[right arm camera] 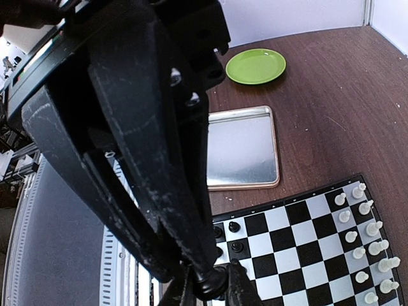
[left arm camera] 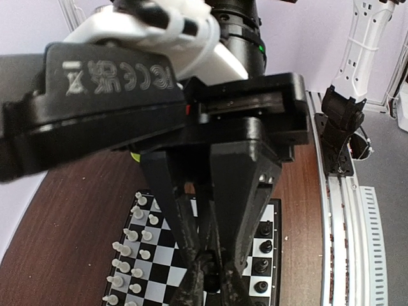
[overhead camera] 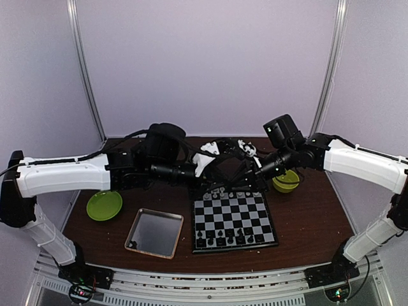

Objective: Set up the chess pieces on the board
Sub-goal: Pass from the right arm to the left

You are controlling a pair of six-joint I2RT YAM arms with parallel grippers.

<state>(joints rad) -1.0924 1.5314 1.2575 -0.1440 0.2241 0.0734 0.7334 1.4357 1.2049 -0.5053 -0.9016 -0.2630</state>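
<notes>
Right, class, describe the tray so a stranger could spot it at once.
Find the chessboard on the brown table. On its left lies the tray, between it and a green plate. It alone is shiny rectangular metal.

From above, the arms (overhead camera: 172, 171) partly hide the board's (overhead camera: 233, 220) far edge, and the chess pieces (overhead camera: 220, 234) are too small to name. The right wrist view's bottom edge cuts off the right gripper (right arm camera: 210, 292) and its pinched black piece (right arm camera: 209, 279).

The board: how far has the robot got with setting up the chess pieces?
Done: white pieces stand in two rows along one edge, and several black pieces along the opposite edge. In hand: the right fingers pinch one black piece. Remaining: black's rows look incomplete.
</notes>
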